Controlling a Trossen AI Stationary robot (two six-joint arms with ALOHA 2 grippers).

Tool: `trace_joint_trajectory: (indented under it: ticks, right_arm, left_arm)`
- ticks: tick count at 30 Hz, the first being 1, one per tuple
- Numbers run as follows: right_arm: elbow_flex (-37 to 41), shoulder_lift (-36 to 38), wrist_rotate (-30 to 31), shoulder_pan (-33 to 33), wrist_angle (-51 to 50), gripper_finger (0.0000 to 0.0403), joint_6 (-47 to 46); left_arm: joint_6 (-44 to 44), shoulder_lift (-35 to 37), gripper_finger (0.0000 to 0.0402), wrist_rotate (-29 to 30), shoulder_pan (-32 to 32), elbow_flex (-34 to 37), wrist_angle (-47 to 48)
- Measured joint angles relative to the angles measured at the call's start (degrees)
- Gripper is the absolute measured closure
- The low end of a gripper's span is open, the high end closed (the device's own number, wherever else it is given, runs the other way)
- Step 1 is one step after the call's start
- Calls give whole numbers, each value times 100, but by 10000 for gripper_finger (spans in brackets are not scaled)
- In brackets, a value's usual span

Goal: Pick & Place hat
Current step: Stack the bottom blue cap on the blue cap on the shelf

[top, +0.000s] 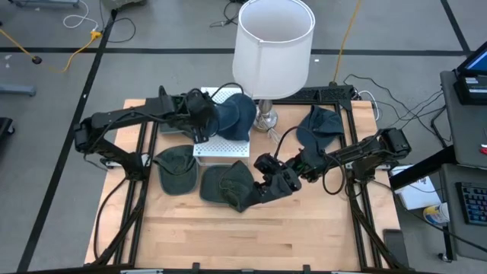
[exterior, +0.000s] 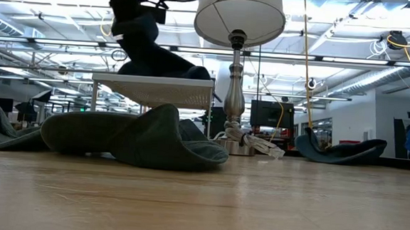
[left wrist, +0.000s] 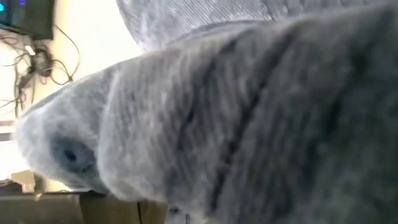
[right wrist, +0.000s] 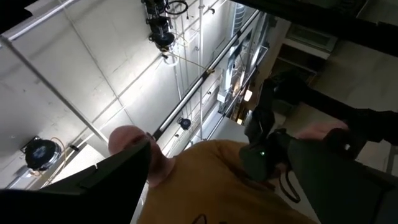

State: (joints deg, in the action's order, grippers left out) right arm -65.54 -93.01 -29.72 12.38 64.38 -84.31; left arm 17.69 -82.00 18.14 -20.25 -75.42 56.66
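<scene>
Pale wood planks make up your worktop, framed by black rails. At its far edge stands a lamp with a white drum shade on a turned metal stem. Beside the lamp base sits a white perforated platform, raised on thin legs in the low view.

Your left gripper is over that platform with the navy hat right at its fingers; the left wrist view is filled by soft ribbed grey-blue cloth. The fingers are partly open, but you cannot tell whether they grip the cloth.

Your right gripper is raised high near the worktop's middle, tilted upward so its wrist camera sees the ceiling. Its fingers stand wide apart with nothing between them. An olive hat, crumpled and soft, lies below it. A second olive cap rests toward the left edge, and a dark blue-grey hat toward the far right corner.
</scene>
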Motion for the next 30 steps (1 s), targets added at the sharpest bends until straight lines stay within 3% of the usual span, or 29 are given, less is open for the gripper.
trace_joint_trajectory:
  ticks: [3,7,10,14,17,20,22,30]
  right_arm:
    - [0,2,-49,-2,-62,28,50]
    - [0,2,-63,-42,-230,28,289]
    - [0,2,2,-168,-550,28,976]
    - [0,2,626,-397,-1158,28,1976]
    - [-2,9,1424,-535,-1839,28,2315]
    - [23,5,2596,-571,-2373,28,1776]
    - [130,4,3405,-524,-2326,28,1645]
    - [822,7,5716,-542,-1407,28,1228]
  left_arm:
    - [265,-6,157,114,49,0,131]
    - [662,3,163,823,119,2,235]
    - [772,47,167,1171,175,2,280]
    - [494,40,176,1312,207,2,282]
    - [308,40,182,1169,197,2,284]
    - [209,40,187,1022,207,2,280]
    - [108,40,191,1024,204,2,280]
    - [-111,40,205,1023,201,2,193]
